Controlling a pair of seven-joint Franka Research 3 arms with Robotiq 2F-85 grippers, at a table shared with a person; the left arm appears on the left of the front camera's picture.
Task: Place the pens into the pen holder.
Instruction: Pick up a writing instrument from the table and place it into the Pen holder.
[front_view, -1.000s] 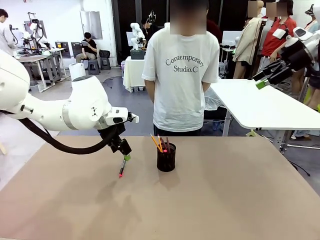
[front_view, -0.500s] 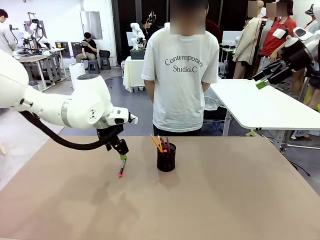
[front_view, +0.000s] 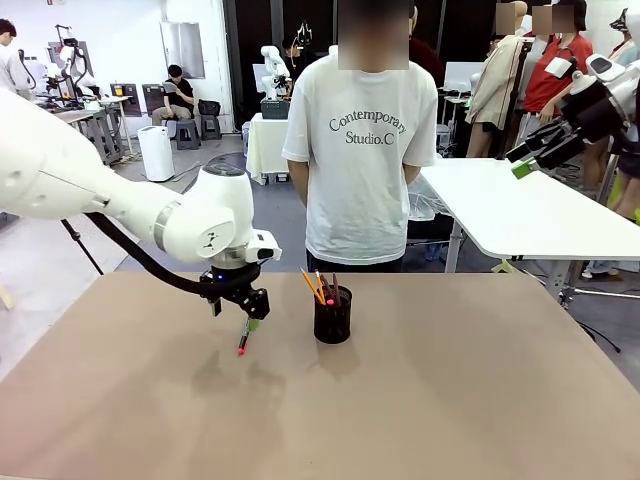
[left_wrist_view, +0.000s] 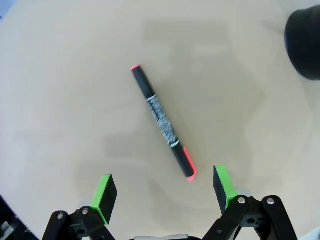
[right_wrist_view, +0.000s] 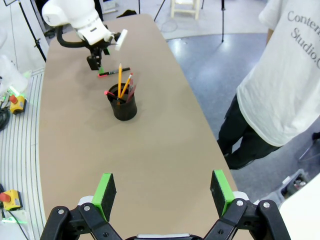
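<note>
**One pen out, the others in the holder**

We are seeing a black pen (left_wrist_view: 162, 122) lying flat on the tan table (front_view: 450, 400). It is showing pink-red at both ends and white print along its barrel. In the front view it is lying to the left of the pen holder (front_view: 332, 318), apart from it. The holder, a small black mesh cup, is standing upright. Several pens (front_view: 319, 287) are leaning inside it, yellow-orange and reddish ones among them, their tops sticking out above the rim.

Pen (left_wrist_view: 163, 122) left of, perhaps before, holder (front_view: 332, 318)
</note>
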